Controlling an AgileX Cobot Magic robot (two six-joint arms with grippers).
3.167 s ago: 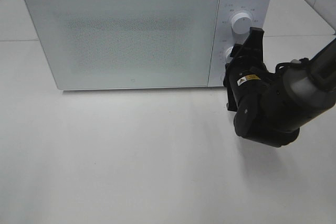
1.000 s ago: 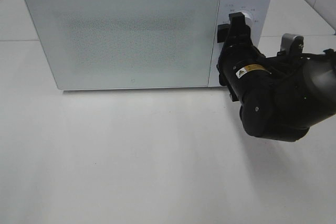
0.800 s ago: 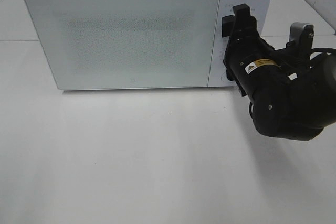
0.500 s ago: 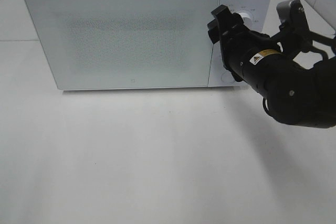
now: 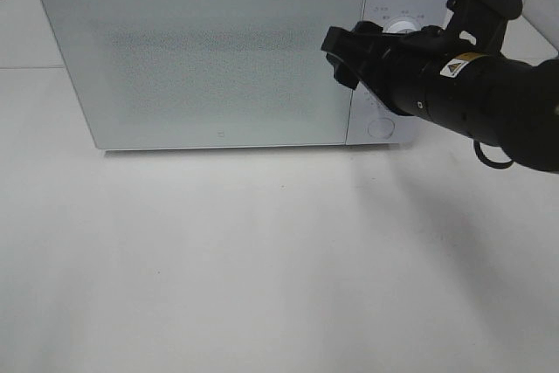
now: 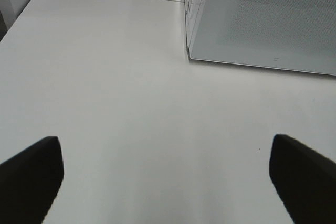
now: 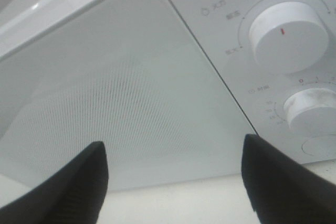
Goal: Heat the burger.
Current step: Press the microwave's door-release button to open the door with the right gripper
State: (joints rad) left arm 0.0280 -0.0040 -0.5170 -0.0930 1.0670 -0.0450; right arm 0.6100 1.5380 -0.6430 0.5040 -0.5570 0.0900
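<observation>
The burger is out of view; the white microwave (image 5: 210,58) stands with its door shut and its frosted glass shows nothing inside. My right gripper (image 5: 341,54) hovers just in front of the door's right edge, beside the control panel. In the right wrist view, that right gripper (image 7: 176,182) is open, with only the door glass between its fingers (image 7: 89,179). My left gripper (image 6: 168,182) is open over bare table, off the microwave's (image 6: 262,19) left front corner, and holds nothing.
The control panel carries an upper knob (image 7: 287,35), a lower knob (image 7: 312,111) and a round button (image 5: 378,127). The white table (image 5: 262,259) spreads in front of the microwave. The right arm's black body (image 5: 472,93) hangs before the panel.
My right gripper has risen and swung left, from the knobs toward the right edge of the door. The left gripper and the microwave have not moved.
</observation>
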